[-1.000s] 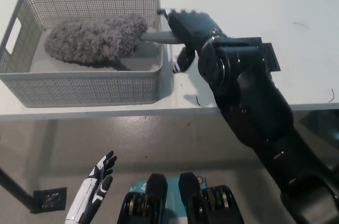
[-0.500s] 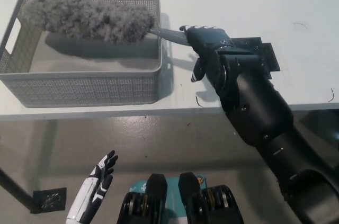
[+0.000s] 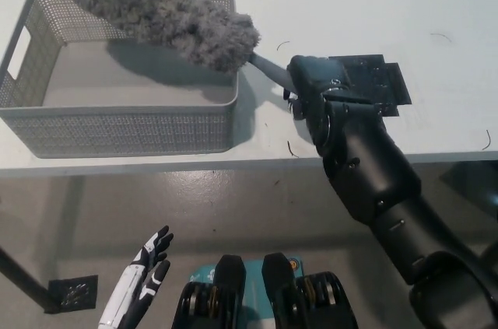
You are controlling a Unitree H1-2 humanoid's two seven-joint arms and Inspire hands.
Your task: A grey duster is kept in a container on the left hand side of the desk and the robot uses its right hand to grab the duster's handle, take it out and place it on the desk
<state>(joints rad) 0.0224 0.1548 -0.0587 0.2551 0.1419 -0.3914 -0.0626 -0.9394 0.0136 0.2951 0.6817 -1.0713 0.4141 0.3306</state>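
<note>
The handle (image 3: pixel 268 69) of the grey duster (image 3: pixel 163 10) is gripped by the black right hand (image 3: pixel 311 88), which is closed around it just past the right wall of the mesh basket (image 3: pixel 117 133). The fluffy head is held slanting over the basket's back rim and right corner (a shadow is cast on the floor beneath). The white left hand (image 3: pixel 144 286) is seen below the desk (image 3: pixel 350 2) edge, fingers spread, holding nothing.

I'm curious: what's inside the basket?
The basket shows only bare floor and shadow. The duster, held by the right hand, covers its back part. Left hand hangs low, open.
</note>
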